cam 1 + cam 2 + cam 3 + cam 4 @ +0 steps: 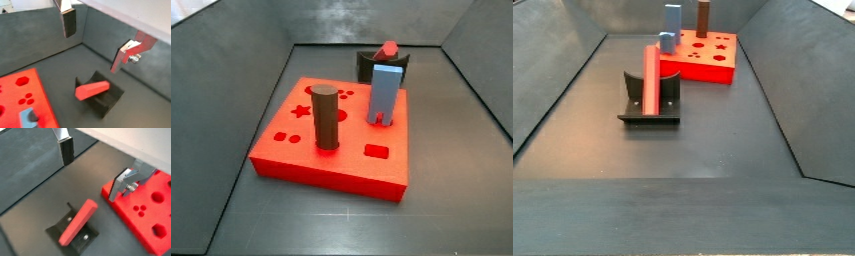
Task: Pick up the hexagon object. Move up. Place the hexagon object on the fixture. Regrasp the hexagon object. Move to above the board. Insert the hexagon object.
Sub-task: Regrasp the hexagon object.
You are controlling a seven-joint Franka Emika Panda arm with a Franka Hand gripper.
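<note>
Above the floor, my gripper (93,169) hangs with its fingers (69,22) spread wide, holding and touching nothing. Below it the hexagon object (78,221) leans in the fixture (72,234), just beside the board (148,205). Both wrist views show the fingers; neither side view shows the gripper at all. In a side view the hexagon object (651,73) rests at a shallow tilt in the fixture (647,105), the board (700,57) behind it. The side views show the brown cylinder (327,117) and blue block (385,92) upright in the board (342,155).
</note>
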